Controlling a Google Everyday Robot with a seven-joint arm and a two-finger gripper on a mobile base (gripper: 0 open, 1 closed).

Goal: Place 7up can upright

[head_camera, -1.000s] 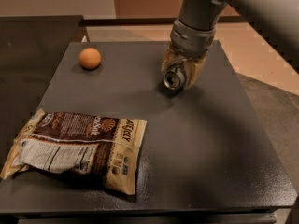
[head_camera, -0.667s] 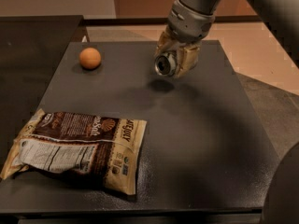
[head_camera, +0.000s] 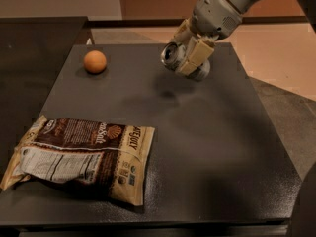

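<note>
The 7up can is a silver-grey drink can, held on its side with its shiny top facing left toward the camera. My gripper is shut on the can, its tan fingers clamped across the can's body. The can hangs above the back middle of the dark table, clear of the surface, with its shadow on the table below it. The arm comes in from the upper right.
An orange ball lies at the table's back left. A brown and white snack bag lies flat at the front left. The table's right edge drops to a tan floor.
The gripper has lifted the can higher and carried it up and back. The can now hangs higher and is tilted, top to the left. The ball and bag have not moved.
</note>
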